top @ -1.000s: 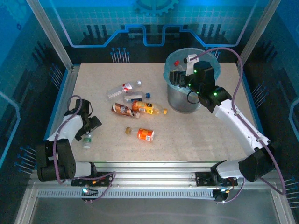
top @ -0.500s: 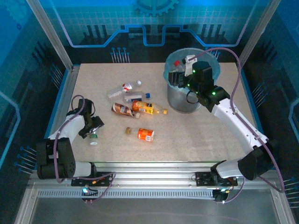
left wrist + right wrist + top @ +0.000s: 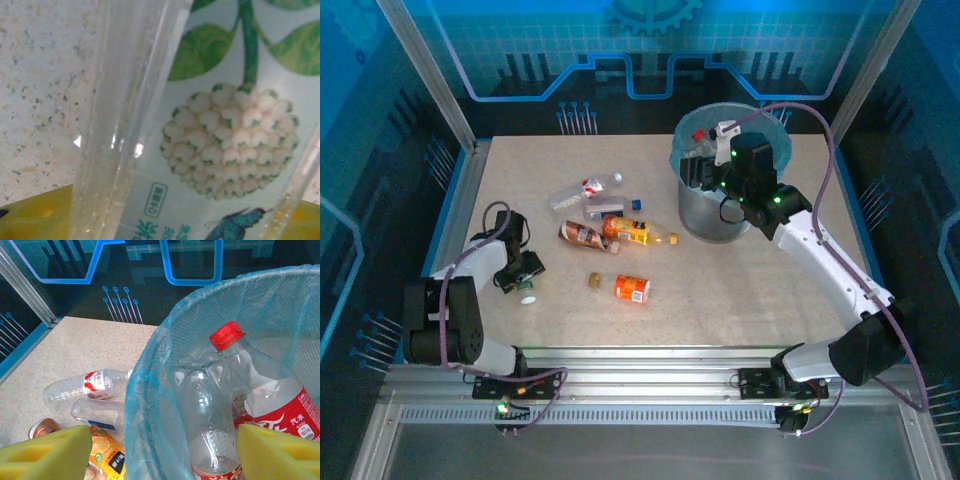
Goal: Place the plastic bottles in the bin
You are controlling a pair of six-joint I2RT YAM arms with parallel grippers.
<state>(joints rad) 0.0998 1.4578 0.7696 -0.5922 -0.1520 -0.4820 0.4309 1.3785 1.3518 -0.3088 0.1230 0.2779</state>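
Observation:
My left gripper (image 3: pixel 519 277) is low over the table at the near left, closing on a small clear bottle with a white flower label (image 3: pixel 220 125) and a green cap (image 3: pixel 527 294). That bottle sits between the yellow pads (image 3: pixel 30 215). My right gripper (image 3: pixel 700 167) hangs open over the near rim of the grey bin (image 3: pixel 712 215), which has a blue bag (image 3: pixel 150 390); nothing is between its pads (image 3: pixel 45 455). Inside the bin stand a red-capped bottle (image 3: pixel 265 385) and a clear uncapped one (image 3: pixel 205 410). On the table lie a red-labelled clear bottle (image 3: pixel 585 190), a brown bottle (image 3: pixel 582 235) and orange bottles (image 3: pixel 638 232) (image 3: pixel 632 289).
A clear bottle with a blue cap (image 3: pixel 616 207) lies beside the cluster left of the bin. A small brown cap-like piece (image 3: pixel 593 281) lies near the front orange bottle. A metal rail and glass walls enclose the table. The near right tabletop (image 3: pixel 770 290) is bare.
My left gripper has slid to the right and begun to close on the green-capped bottle. The right gripper has stayed over the bin rim.

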